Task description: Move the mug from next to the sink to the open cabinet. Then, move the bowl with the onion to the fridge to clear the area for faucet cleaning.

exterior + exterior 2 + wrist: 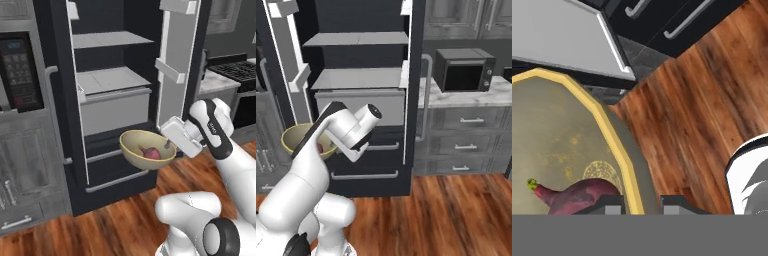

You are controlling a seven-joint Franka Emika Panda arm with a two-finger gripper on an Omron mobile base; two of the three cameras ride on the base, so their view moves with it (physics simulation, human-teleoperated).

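The end effector [169,145] is pinching the rim of the bowl [142,146]: in the hand view one finger [609,204] sits inside the yellow rim and the other outside it, with the rim between them. The bowl [567,145] hangs in the air in front of the open fridge [112,100], just outside its lower drawers and above the wooden floor [115,225]. It is tilted a little, so its inside faces the left base camera.

The onion [150,152] lies at the bottom of the bowl, near the side where the end effector holds it. In the hand view the onion [577,196] shows its pointed tip turned away from the fingers, and it touches the bowl's inner wall.

Relative to the fridge, the bowl is level with the dark drawer fronts, below the pale crisper box [115,110] and the two pale shelves above it. The fridge door [177,65], with its light inner panel and racks, stands open to the right of the bowl in the left base view. In the right base view the bowl [293,137] shows partly behind the white arm, left of the fridge's drawers.

A black microwave [463,70] stands on the counter [491,95] to the right of the fridge in the right base view, well apart from the bowl.
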